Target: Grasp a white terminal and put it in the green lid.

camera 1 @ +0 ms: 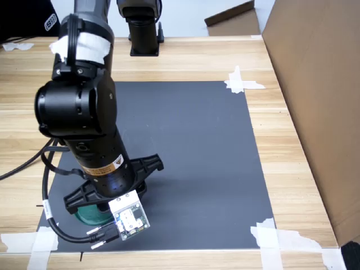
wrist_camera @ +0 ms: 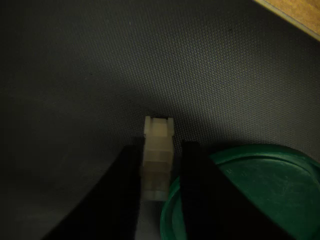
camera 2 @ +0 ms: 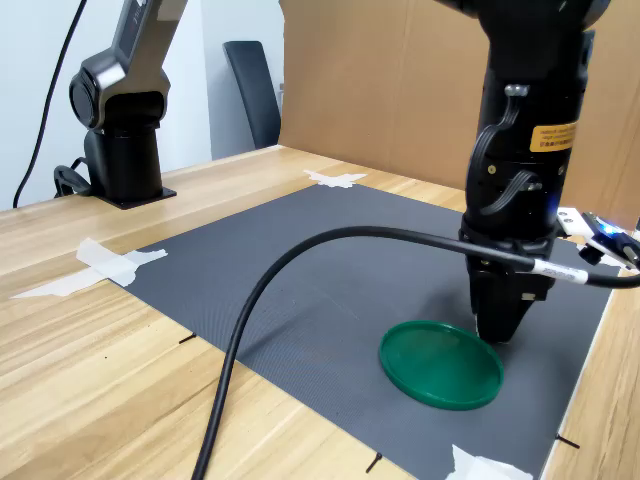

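The gripper was closing on the white terminal, just beside the green lid rim. Grasping seemed underway; next, shift over the lid and release.

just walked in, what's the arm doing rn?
The single arm is down low at the edge of the dark mat. In the wrist view its gripper is closing on the white terminal, right beside the green lid's rim and not inside it. The lid looks empty in the second exterior view.
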